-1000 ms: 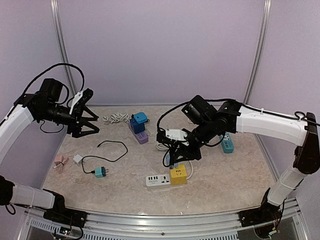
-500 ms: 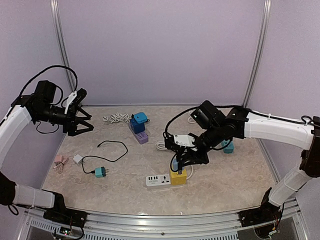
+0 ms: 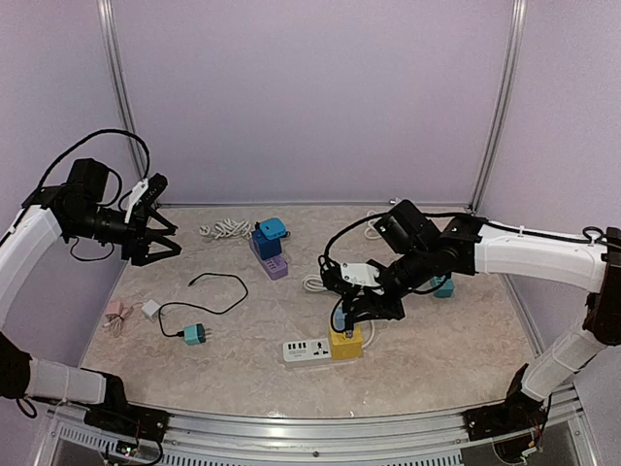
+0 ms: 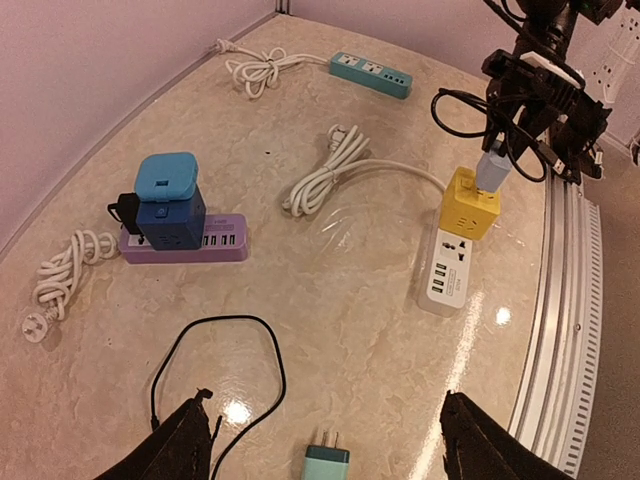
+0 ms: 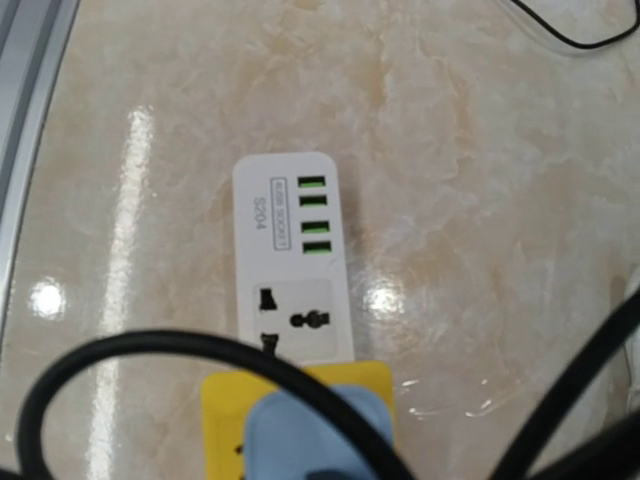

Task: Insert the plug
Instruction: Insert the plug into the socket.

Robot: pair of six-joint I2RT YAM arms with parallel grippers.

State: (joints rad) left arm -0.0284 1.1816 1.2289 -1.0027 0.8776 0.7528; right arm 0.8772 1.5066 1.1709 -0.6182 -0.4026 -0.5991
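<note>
1. Two grippers are mine. The right gripper (image 3: 345, 313) points down and is pinched on the light-blue plug (image 4: 497, 166).
2. That plug stands upright on the top face of the yellow cube adapter (image 3: 345, 341), toward 6 o'clock on the table (image 3: 437, 359). I cannot tell whether its pins are fully seated.
3. The cube sits on the 3 o'clock end of the white power strip (image 3: 303, 350). The strip's green USB ports and one universal socket lie uncovered on the 9 o'clock side.
4. In my right wrist view a black cable (image 5: 170, 345) arcs over the cube and the plug.
5. My left gripper (image 3: 169, 216) hangs in the air at 9 o'clock, well apart from the strip, with its jaws spread wide and nothing between them.
6. Toward 8 o'clock a teal plug (image 3: 195, 335) lies flat on the table with its thin black lead curling away.
7. Near 12 o'clock a purple strip (image 3: 275, 265) carries stacked blue adapters.
</note>
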